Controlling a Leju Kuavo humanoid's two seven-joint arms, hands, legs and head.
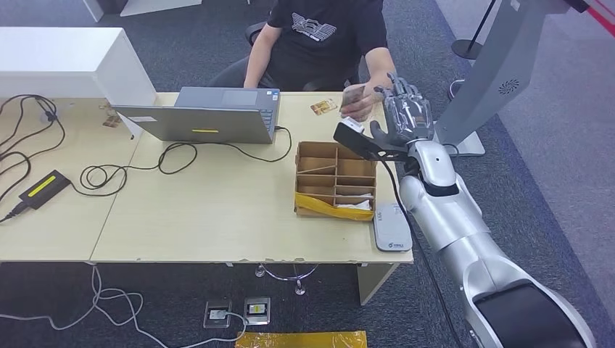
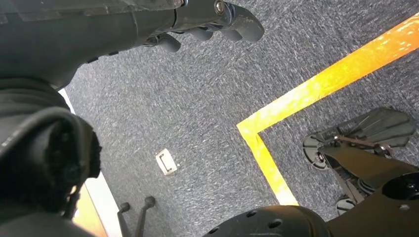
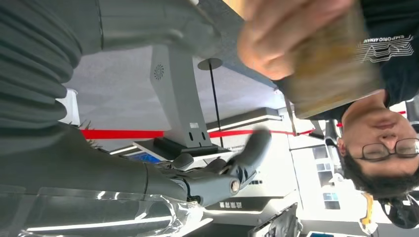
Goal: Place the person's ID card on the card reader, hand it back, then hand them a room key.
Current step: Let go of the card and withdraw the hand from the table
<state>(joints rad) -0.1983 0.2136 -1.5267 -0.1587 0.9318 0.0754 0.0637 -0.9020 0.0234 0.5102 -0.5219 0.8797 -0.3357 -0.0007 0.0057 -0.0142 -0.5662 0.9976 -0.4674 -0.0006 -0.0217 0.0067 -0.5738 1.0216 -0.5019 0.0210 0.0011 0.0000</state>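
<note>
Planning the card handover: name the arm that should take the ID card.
Right. The right robot hand is raised, open, beside the ID card the person's hand offers; the left robot hand hangs over the floor.

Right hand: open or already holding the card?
Open. The right hand is raised with fingers apart and nothing in them; the card is in the person's hand.

Office-type room set up as a reception counter: dark grey carpet floor (image 1: 551, 138), pale wooden desk (image 1: 210, 217), open grey laptop (image 1: 210, 116), trailing black cables (image 1: 174, 156), orange floor-marking tape (image 2: 316, 89), person seated opposite (image 1: 323, 40).
</note>
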